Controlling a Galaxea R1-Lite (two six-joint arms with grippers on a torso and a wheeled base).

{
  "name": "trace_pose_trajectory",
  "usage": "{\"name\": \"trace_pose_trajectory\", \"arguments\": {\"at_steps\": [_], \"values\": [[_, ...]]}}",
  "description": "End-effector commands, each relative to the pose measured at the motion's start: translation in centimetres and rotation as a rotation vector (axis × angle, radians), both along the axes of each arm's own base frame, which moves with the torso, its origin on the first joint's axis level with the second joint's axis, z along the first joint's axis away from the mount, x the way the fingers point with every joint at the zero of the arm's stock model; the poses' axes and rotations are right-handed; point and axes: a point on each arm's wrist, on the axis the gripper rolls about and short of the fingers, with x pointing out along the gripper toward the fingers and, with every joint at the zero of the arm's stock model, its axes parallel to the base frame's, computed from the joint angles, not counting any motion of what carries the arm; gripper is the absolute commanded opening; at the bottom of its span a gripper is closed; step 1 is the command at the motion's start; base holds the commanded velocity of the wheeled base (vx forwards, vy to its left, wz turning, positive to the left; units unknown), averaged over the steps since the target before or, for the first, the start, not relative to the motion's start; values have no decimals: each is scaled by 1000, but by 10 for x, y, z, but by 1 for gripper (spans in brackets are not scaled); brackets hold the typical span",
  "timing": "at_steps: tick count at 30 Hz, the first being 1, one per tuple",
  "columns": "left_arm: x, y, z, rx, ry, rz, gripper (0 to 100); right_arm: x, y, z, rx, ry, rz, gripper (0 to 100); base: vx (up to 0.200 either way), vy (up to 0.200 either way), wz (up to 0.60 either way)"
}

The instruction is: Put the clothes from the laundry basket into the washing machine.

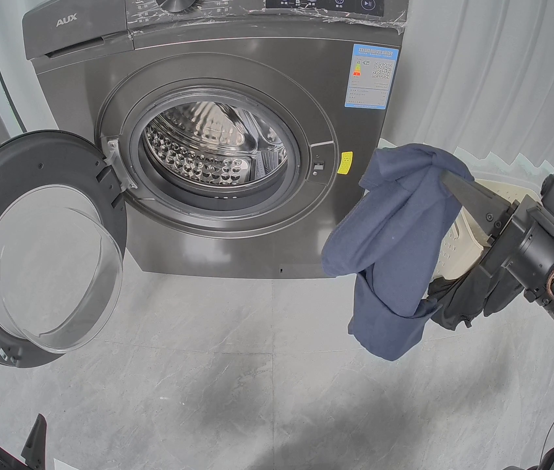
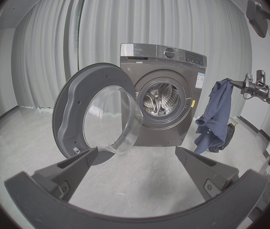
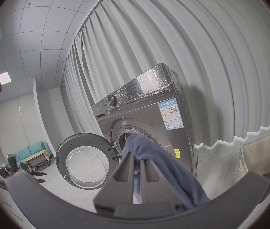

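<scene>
One navy garment (image 1: 394, 243) hangs mid-right, pinched by the right gripper (image 1: 447, 177) fingers clear of the laundry basket (image 1: 463, 243), ready for the open washing machine (image 1: 225, 53); left gripper (image 1: 14, 409) fingers spread wide.

right end effector (image 1: 445, 177): clamps navy garment (image 1: 394, 243) | washing machine door (image 1: 35, 161): open

Curtained test room, grey drapes (image 3: 205, 48) all round, panel ceiling (image 3: 39, 23), film-wrapped washing machine (image 1: 225, 239), tiled floor (image 1: 225, 360)
</scene>
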Motion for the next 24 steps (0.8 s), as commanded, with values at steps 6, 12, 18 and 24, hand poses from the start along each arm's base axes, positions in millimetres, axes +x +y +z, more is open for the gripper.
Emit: {"name": "trace_pose_trajectory", "arguments": {"at_steps": [6,12,18,24], "values": [[0,0,-4,1,3,0,100,0,-1,0,1,-2,-4,0,0,167,0],[0,0,-4,1,2,0,100,2,-2,-1,-4,4,-13,0,0,133,0],[0,0,-4,-3,1,0,100,0,-4,-7,-15,21,-16,0,0,0,0],[0,0,-4,-3,1,0,100,-4,-7,-15,-35,44,-22,0,0,0,0]]}}
